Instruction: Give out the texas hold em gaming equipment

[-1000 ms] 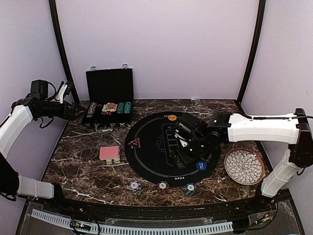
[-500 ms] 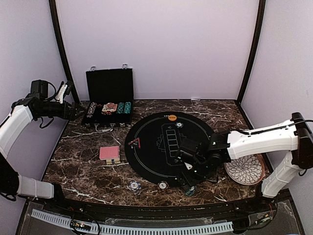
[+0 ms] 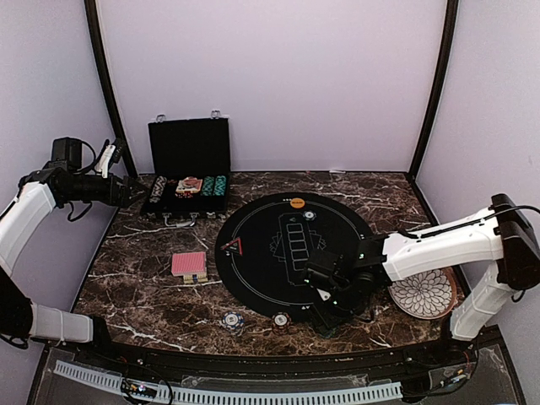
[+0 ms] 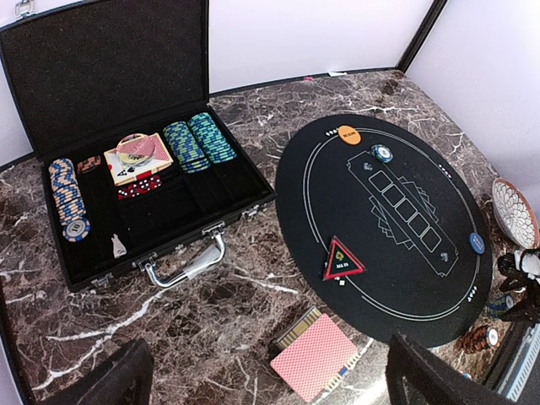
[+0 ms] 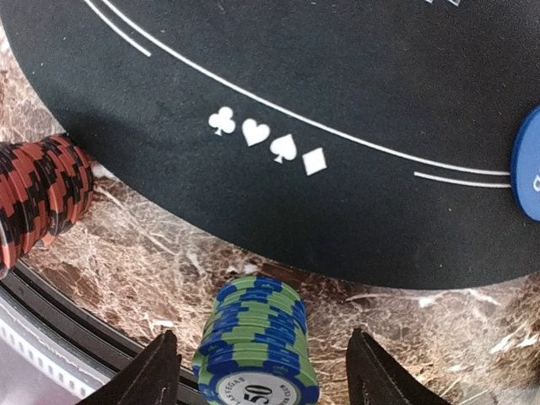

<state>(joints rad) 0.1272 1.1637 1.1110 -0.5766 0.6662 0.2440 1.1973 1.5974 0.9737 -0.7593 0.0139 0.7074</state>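
We are seeing the right end effector [image 5: 261, 371] released, its dark fingers [image 5: 156, 371] straddling a stack of blue-and-green chips [image 5: 257, 333] with a gap on each side, so nothing is being grasped. The chips are round and stripe-edged, and the top face is white, reading 50. The stack is standing on the glossy brown veined marble counter [image 5: 405, 321] at its near edge, just beside the rim of the round matte black mat [image 5: 337, 101], which is printed with white lines and four suit symbols. A red-and-black chip stack [image 5: 38, 198] is sitting on the counter to the left, and a flat blue marker disc [image 5: 525, 164] is lying on the mat. The left end effector [image 4: 263, 342] is hanging released and wide, holding nothing, in the air to the left of the open black case [image 4: 101, 59] with its rows of chips [image 4: 198, 142]. The red-backed cards [image 4: 314, 357] are lying on the counter near the mat. The orange disc [image 4: 348, 134] and the red triangle token [image 4: 343, 260] are lying on the mat.
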